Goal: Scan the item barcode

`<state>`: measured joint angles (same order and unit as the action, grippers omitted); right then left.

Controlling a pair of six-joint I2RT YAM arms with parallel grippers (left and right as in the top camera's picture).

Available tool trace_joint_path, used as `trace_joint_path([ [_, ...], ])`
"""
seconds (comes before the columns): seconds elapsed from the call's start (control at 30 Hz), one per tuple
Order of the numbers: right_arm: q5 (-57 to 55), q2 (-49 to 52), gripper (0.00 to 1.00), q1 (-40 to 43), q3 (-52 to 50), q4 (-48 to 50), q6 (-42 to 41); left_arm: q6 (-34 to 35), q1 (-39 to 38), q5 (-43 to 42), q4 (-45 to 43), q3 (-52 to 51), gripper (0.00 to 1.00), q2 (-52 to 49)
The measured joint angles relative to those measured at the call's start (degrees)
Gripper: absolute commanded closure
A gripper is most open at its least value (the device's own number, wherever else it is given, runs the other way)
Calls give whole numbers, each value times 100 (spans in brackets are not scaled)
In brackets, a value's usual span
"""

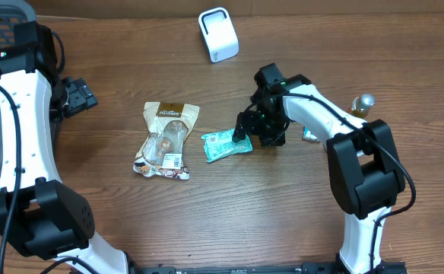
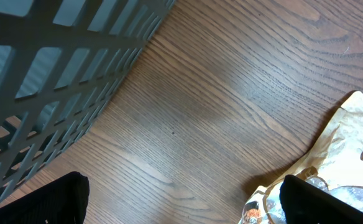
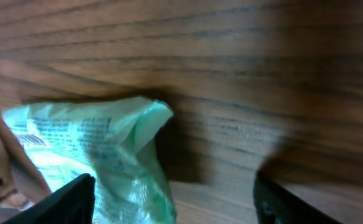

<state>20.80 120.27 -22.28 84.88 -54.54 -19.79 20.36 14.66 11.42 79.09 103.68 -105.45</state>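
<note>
One green packet (image 1: 226,144) lies flat on the table (image 1: 207,221) near the middle, just right of one tan bag (image 1: 167,141); the two are apart. The right gripper (image 1: 242,135) is down at the packet's right end; its two fingers (image 3: 69,199) stand spread, the crumpled end of the packet between them and close to one finger, with clear wood before the other; nothing is clamped. One white scanner (image 1: 218,34) stands at the far edge, well apart from the packet. The left gripper (image 1: 80,95) hangs beside one grey basket (image 2: 57,74), fingers spread wide and empty. One silver-capped bottle (image 1: 363,103) stands right of the right arm.
</note>
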Motion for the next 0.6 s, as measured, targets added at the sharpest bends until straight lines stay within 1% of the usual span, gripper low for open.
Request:
trace_joint_path([
  [0.27,374,-9,32,0,-203,522,-11,0,0,2,-2,-2,0,0],
  [0.37,496,-33,37,2,-299,671,-13,-2,0,0,-2,-2,0,0],
  [0.6,577,-33,59,11,-391,769,-13,-2,0,2,0,-2,1,0],
])
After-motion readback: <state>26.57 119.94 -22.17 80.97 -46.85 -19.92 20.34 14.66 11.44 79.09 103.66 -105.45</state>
